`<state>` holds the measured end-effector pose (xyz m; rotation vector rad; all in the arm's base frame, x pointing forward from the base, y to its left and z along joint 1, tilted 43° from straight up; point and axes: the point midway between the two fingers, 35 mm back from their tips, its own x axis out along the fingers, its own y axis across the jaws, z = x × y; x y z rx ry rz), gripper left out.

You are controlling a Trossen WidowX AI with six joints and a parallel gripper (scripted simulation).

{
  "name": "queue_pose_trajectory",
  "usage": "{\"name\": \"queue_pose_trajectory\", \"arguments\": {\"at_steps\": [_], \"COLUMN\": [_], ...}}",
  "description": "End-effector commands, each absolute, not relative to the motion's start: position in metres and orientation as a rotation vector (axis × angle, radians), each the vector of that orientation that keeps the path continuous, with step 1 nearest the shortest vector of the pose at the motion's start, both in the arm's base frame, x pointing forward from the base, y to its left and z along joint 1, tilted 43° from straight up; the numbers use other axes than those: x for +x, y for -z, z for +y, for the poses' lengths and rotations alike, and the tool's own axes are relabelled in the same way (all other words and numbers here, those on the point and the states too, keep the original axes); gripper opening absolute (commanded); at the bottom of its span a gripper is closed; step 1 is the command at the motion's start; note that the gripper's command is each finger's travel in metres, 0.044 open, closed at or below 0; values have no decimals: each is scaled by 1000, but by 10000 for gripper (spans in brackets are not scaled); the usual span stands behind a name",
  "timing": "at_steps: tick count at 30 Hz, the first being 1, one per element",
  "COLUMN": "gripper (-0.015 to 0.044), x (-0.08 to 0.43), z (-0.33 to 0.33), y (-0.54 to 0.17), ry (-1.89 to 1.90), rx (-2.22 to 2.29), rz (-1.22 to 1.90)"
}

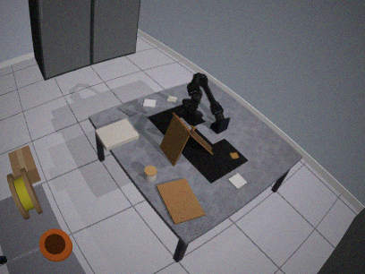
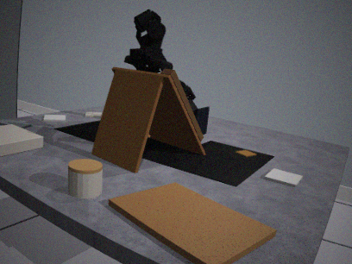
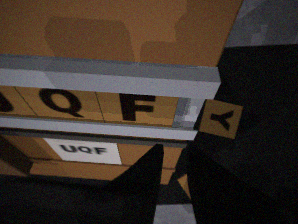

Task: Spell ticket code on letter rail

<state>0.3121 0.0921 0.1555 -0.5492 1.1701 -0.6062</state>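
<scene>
The top view looks steeply down from high up and well back, taking in the whole counter (image 1: 268,148) (image 2: 242,129) and the floor. The exterior view sits low and nearer, facing across the counter toward the wall, behind the leaning board (image 1: 175,141) (image 2: 127,116); both share the round lidded jar (image 1: 150,174) (image 2: 85,179). The wrist view looks from very close at the letter rail (image 3: 110,82) and ticket (image 3: 85,151).

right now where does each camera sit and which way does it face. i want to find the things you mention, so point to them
top: high above, looking obliquely down at the counter (image 1: 134,157); whole arm (image 1: 217,107) shows
exterior: low beyond the counter (image 2: 142,190), facing the board's back (image 2: 125,116); arm (image 2: 148,39) partly hidden
wrist: by the pincer (image 3: 174,153), facing the rail (image 3: 110,82); dark fingers show
top and exterior share the cork slab (image 1: 181,201) (image 2: 194,222)
</scene>
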Motion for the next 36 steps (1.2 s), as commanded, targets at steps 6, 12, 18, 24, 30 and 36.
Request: {"name": "queue_pose_trajectory", "arguments": {"at_steps": [6,12,18,24,30,36], "gripper": [289,440,440,440,440,440], "x": [262,223,223,223,223,223], "z": [189,235,235,235,235,235], "y": [-149,-149,-149,-149,-149,-149], "ry": [476,352,352,352,352,352], "rx": [-668,-667,-667,-667,-667,-667], "rz": [802,584,584,584,584,584]}}
